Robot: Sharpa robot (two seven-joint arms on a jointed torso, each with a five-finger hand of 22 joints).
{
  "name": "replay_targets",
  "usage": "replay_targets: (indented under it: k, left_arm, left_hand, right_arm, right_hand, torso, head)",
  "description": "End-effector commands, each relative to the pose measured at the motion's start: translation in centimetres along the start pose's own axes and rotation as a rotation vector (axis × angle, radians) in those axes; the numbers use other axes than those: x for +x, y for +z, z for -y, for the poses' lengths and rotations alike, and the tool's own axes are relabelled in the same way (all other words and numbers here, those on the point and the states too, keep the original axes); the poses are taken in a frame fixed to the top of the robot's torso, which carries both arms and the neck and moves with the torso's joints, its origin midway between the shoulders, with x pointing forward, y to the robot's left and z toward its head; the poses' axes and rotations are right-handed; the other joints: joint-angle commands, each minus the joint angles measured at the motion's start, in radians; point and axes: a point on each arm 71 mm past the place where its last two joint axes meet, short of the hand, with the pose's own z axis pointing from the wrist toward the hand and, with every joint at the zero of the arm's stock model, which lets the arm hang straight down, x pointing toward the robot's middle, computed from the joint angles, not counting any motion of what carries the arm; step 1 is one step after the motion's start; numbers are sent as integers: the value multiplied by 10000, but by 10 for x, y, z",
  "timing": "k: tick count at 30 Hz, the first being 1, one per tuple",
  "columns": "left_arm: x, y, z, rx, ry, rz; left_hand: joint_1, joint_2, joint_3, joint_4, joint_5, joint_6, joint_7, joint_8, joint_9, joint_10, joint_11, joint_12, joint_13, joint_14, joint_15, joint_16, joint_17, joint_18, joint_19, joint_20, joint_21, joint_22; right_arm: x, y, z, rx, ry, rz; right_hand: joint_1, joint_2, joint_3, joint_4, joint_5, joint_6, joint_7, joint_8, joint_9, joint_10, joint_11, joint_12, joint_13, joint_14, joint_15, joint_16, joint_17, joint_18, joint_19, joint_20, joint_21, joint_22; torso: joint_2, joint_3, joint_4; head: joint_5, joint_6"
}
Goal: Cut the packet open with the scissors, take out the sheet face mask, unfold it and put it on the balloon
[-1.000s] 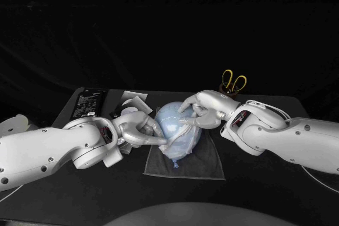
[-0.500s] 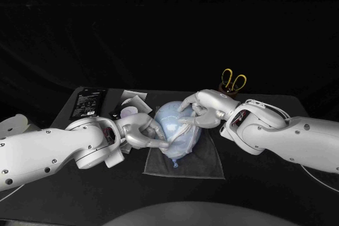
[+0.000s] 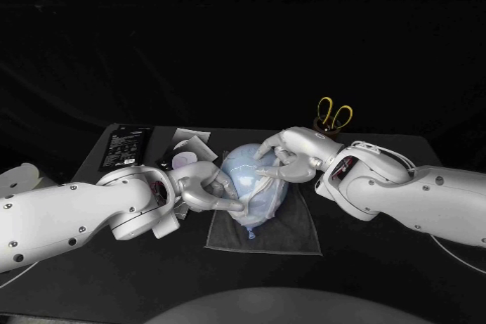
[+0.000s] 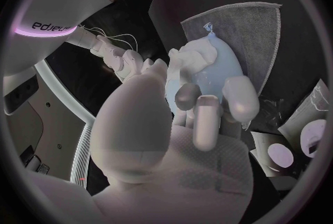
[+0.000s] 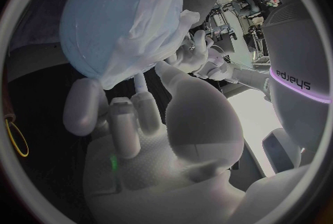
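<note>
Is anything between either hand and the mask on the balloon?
Nothing visible. The left hand and the right hand both have fingers directly on the mask, which is draped over the balloon on the cloth.

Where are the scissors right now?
In the head view the scissors stand handles-up in a dark holder at the table's far edge on the robot's right, just behind the right hand.

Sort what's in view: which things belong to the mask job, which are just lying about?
Job: pale blue balloon; white sheet face mask draped on it; left hand and right hand, both touching it; yellow-handled scissors; opened pale packet.
Lying about: grey cloth under the balloon; flat black box.
</note>
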Motion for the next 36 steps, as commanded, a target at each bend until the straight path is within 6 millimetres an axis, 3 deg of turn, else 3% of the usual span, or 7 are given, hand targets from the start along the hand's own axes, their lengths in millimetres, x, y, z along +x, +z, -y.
replay_targets:
  k: [1, 12, 19, 22, 23, 27, 36]
  left_arm:
    - [1, 1, 0, -161, 109, -48]
    - [2, 1, 1, -71, 141, -74]
    - [-7, -5, -2, 387, -1095, 291]
    - [-15, -8, -6, 732, -2134, 575]
    - [-19, -9, -7, 856, -2520, 668]
    - [-28, -11, -13, 1153, -3591, 881]
    - [-36, -13, -16, 1480, -4166, 869]
  left_hand:
    - [0, 80, -48, 1, -31, -1, 31, -51, -11, -41, -8, 14, 31, 649, 49, -15, 1314, -89, 32, 51, 38, 745]
    - [234, 188, -297, -35, -27, 22, 8, -37, -20, 9, -32, 65, 91, 663, 29, -3, 1347, -95, 61, 39, 76, 762]
    - [681, 449, -314, -63, -23, -102, 60, -116, -73, -147, 7, -75, -67, 538, 56, -161, 969, -5, -165, 54, -370, 550]
    - [1036, 595, -196, -101, -24, -215, 116, -184, -115, -374, 53, -287, -325, 415, 91, -313, 618, 69, -355, 78, -742, 372]
    - [1247, 657, -116, -114, -23, -316, 174, -234, -143, -784, 102, -715, -847, 231, 133, -533, 148, 173, -643, 110, -1286, 111]
    - [1636, 796, 86, -109, -22, -389, 239, -249, -171, -1237, 167, -1161, -1397, -42, 204, -854, -463, 314, -1058, 185, -2071, -282]
    - [1849, 814, 213, -136, -24, -376, 236, -224, -175, -1299, 166, -1213, -1472, -97, 210, -925, -574, 340, -1126, 207, -2237, -381]
  right_arm:
    - [2, 0, 0, 35, -49, -158]
    - [1, -1, -1, -78, -18, 4]
    - [-5, -5, -11, -1306, 440, 668]
    - [-6, -8, -19, -1934, 550, 742]
    - [-6, -10, -22, -2141, 568, 714]
    - [-4, -14, -30, -2726, 523, 439]
    - [0, -20, -38, -3190, 70, -248]
  right_hand:
    - [1, -68, 11, 51, -36, 47, 21, -40, 8, 7, 54, 25, 369, 1075, 23, 45, 2607, -7, -42, 39, -33, 1529]
    - [6, -76, 0, 60, -46, 32, 25, -55, 5, 11, 56, 27, 377, 1075, 25, 45, 2606, -9, -41, 39, -27, 1530]
    - [1026, 5, 418, -484, -29, 209, 0, -86, 43, 128, 18, 89, 548, 1080, -12, 51, 2627, -59, 59, 11, 277, 1602]
    - [1260, -39, 531, -667, -26, 289, -11, -86, 56, 168, 8, 112, 604, 1080, -18, 51, 2627, -85, 105, 5, 419, 1637]
    - [1359, -74, 580, -757, -17, 333, -17, -86, 62, 189, 1, 124, 632, 1080, -23, 51, 2627, -92, 119, 0, 463, 1648]
    - [1489, -142, 654, -896, -16, 439, -46, -76, 77, 214, -20, 133, 668, 1080, -35, 51, 2627, -105, 140, -9, 537, 1666]
    - [1553, -195, 699, -982, -9, 530, -92, -67, 91, 288, -54, 189, 771, 1080, -58, 51, 2627, -139, 203, -23, 732, 1714]
  torso:
    - [-3, -4, -3]
    - [-13, -2, 18]
    - [-17, -9, 4]
    - [-2, -4, 1]
    - [-2, -2, 0]
    - [-3, -5, -9]
    - [-1, -1, 6]
  head:
    - [-17, -17]
    - [-24, -36]
    - [28, 52]
    - [49, 63]
    - [63, 58]
    - [118, 29]
    - [227, -10]
